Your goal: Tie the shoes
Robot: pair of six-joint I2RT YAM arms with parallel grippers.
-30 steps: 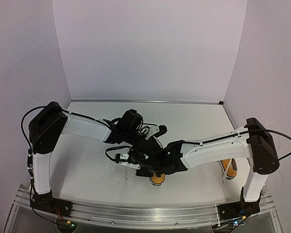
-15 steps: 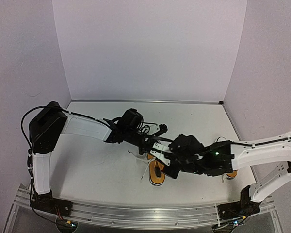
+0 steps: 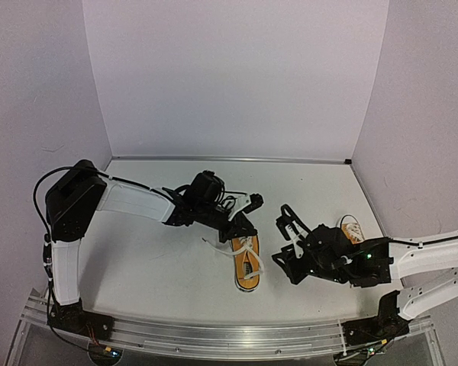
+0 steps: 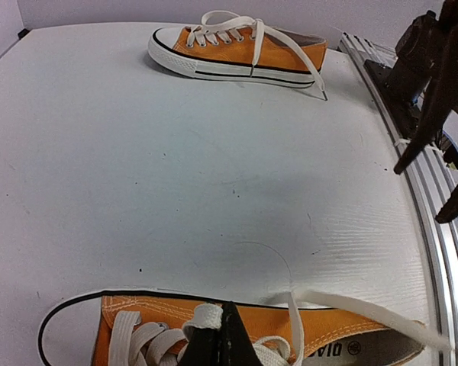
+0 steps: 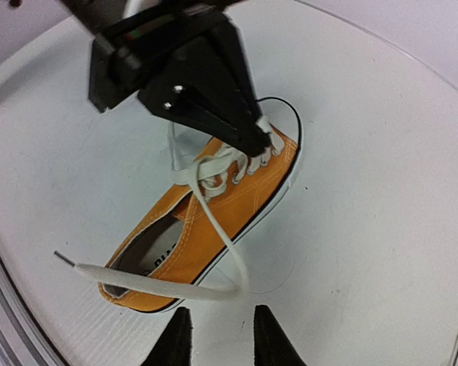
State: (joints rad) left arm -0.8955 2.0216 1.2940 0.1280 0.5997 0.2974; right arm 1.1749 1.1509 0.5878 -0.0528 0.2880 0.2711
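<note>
One shoe point(image 5: 259, 189) is in hand: my left gripper point(image 5: 258, 141) clamps its laces point(image 5: 214, 169); my right gripper point(image 5: 216, 335), spread empty, must next catch the loose end point(image 5: 84, 268) ahead of it.

Centre-front on the white table point(image 3: 153, 255): orange canvas sneaker with white laces point(image 3: 246, 265), toe away. To its right, farther back: second orange canvas sneaker point(image 3: 353, 229). At the first's laces: left gripper point(image 4: 223, 339); between both: right gripper point(image 5: 221, 314).

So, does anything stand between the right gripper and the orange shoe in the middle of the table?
Nothing visible does. The open right gripper faces the shoe across bare table; only that shoe's loose lace trails on its near side. The left gripper sits on the laces by the toe, at the far end.
</note>
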